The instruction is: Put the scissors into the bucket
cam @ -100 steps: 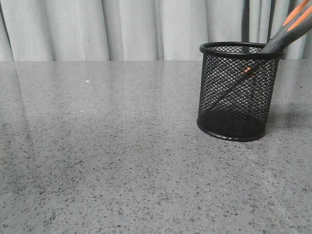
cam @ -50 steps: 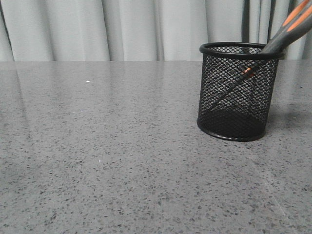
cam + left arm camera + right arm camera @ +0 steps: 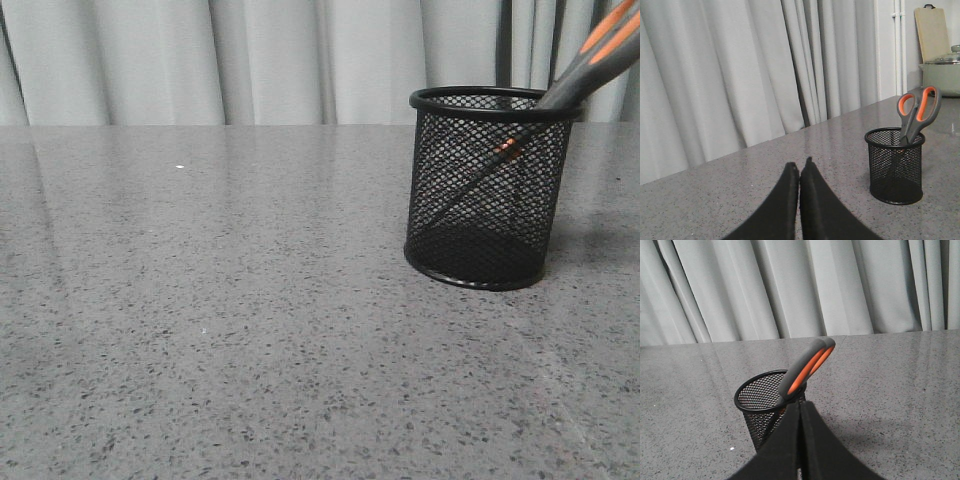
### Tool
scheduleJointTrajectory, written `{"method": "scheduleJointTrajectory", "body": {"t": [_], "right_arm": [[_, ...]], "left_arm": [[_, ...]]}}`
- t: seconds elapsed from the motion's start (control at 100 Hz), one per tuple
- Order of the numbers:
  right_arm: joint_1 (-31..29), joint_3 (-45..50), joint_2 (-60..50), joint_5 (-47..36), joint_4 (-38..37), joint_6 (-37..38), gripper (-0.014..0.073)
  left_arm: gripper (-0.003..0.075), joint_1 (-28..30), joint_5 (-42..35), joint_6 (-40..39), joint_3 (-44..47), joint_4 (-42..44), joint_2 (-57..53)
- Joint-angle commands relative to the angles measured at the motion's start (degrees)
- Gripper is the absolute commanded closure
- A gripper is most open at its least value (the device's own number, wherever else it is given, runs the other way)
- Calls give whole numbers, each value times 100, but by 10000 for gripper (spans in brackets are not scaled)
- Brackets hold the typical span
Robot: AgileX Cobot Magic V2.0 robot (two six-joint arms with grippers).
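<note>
I see the scissors (image 3: 916,111), grey plastic loops lined in orange with slim dark blades, standing blades-down inside the small black wire-mesh bucket (image 3: 894,165). They lean against its solid rim, and both handle loops stick up above it. Through the mesh in the front view I can make out the orange pivot spot and the blades running slantwise down toward the base; whether the tips touch the bottom I cannot quite tell.

The bucket stands upright on the grey speckled stone table (image 3: 220,320).

My left gripper (image 3: 800,167) has its black fingers pressed together with nothing between them. It hangs over bare table, the bucket well apart from it, ahead and off to its side.

My right gripper (image 3: 800,410) is likewise closed tight and empty. The bucket sits just beyond its fingertips, its lower wall hidden behind them, and the handles rise just above the tips; from this angle I see no contact.

Pale pleated curtains (image 3: 250,60) hang behind the table. Past the bucket, the left wrist camera shows a pale green lidded pot (image 3: 942,75) and a wooden board (image 3: 931,30).
</note>
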Motion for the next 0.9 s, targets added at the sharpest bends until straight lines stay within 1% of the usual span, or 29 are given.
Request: {"method": "scheduleJointTrajectory", "body": {"t": [0.0, 0.38, 0.45, 0.52, 0.65, 0.76, 0.83, 0.89], "right_arm": [[-14, -135, 73, -456, 75, -87, 664], [-14, -135, 73, -456, 75, -87, 664], [-14, -135, 73, -456, 75, -87, 664], [-14, -135, 73, -456, 75, -87, 664], [-14, -135, 73, -456, 75, -87, 664], [-14, -135, 73, -456, 75, -87, 664], [-14, -135, 73, -456, 75, -87, 664], [-14, -135, 73, -456, 75, -87, 664]], "left_arm": [[741, 14, -468, -65, -152, -61, 39], [741, 14, -479, -65, -131, -61, 39], [741, 128, -555, -78, -83, -47, 39], [741, 488, -579, -358, 45, -24, 39], [741, 1554, -578, -1126, 461, 261, 39], [741, 2422, -509, -1462, 819, 276, -126], [741, 2848, -461, -1590, 1005, 276, -330], [741, 3085, -447, -1590, 1149, 299, -550]]}}
